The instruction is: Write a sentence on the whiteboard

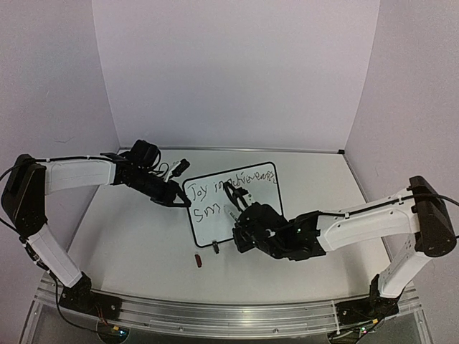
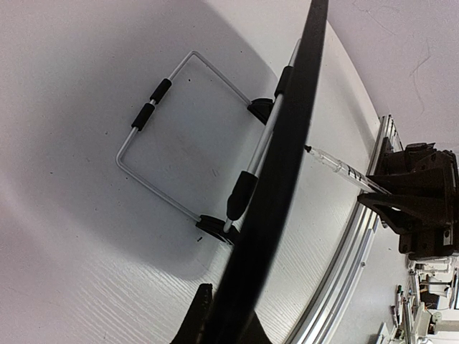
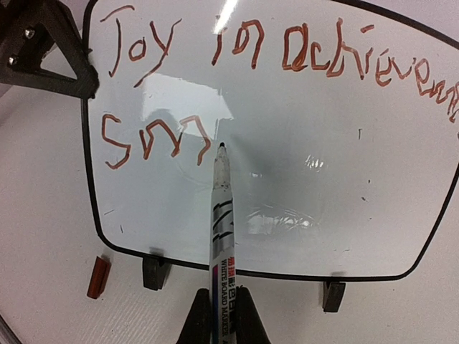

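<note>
The whiteboard (image 1: 210,222) stands tilted mid-table on its black clip feet (image 3: 155,272). Red writing on it reads "Joy in achievem…", with "Sm" on a second line. My right gripper (image 3: 221,324) is shut on a whiteboard marker (image 3: 220,215). The marker's tip rests on the board (image 3: 315,107) just right of the "Sm". My left gripper (image 1: 182,202) is shut on the board's left edge, which shows in the left wrist view as a black frame (image 2: 287,143) running between the gripper's (image 2: 229,321) jaws.
A red marker cap (image 1: 199,260) lies on the table in front of the board's near-left corner, also in the right wrist view (image 3: 98,276). A wire stand (image 2: 154,100) props the board from behind. The metal rail (image 1: 215,315) runs along the table's near edge.
</note>
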{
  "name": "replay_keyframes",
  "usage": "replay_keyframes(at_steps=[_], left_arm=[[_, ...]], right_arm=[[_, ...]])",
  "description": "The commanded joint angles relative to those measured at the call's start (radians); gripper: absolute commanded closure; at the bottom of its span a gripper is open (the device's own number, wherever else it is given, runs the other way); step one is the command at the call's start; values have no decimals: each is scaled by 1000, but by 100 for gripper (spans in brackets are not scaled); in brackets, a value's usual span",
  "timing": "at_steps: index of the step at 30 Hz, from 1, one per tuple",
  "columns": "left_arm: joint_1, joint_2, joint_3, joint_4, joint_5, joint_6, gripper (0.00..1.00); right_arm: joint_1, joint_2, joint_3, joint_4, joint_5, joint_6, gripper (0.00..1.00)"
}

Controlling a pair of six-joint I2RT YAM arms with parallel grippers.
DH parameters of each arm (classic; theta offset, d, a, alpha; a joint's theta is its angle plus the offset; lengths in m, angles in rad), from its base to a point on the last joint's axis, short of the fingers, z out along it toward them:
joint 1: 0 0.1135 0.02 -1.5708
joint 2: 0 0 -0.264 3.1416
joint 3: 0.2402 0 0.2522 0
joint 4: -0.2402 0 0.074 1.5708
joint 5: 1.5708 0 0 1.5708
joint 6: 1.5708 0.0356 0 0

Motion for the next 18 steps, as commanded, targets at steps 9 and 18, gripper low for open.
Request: replay_keyframes(at_steps=[9,18], left_arm=[[4,-1,29,-14,-88,11,100],[3,0,29,-14,-88,12,100]], right_arm=[[-35,42,48,8,8,-2,100],[-42,61,67,17,-15,-34,100]])
